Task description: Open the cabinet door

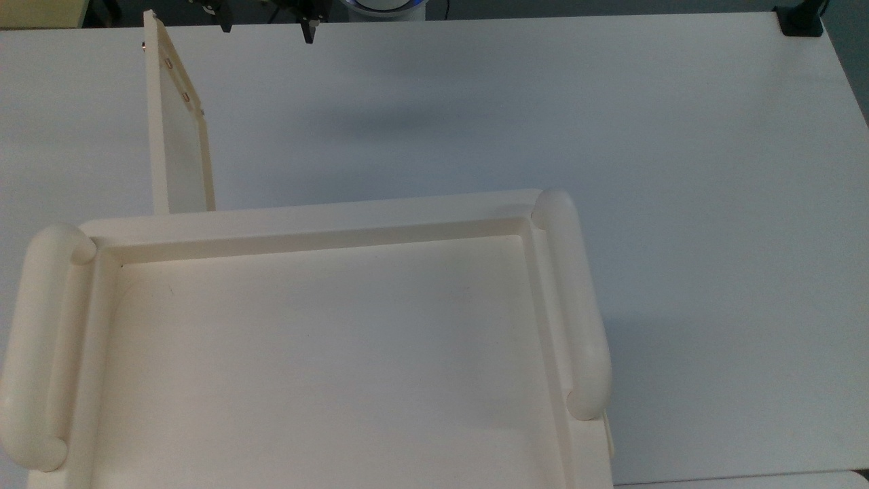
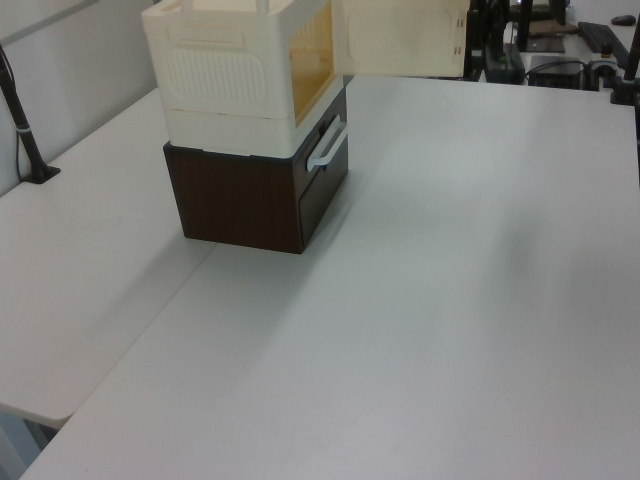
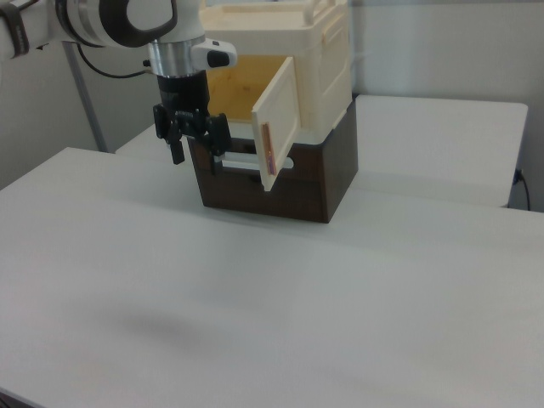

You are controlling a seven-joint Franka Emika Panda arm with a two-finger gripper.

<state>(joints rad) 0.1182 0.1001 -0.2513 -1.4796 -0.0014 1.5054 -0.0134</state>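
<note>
— Where is the claw?
— Upper left of the right view, above the tabletop, fingers spread apart, holding nothing.
— And the cabinet door?
— Just beside it, swung wide open from the cabinet.

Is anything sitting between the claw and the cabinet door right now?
Nothing visible. The open claw hangs apart from the thin cream-coloured cabinet door, which stands swung out from the cream cabinet; the gap between them and the white table below are bare.
</note>
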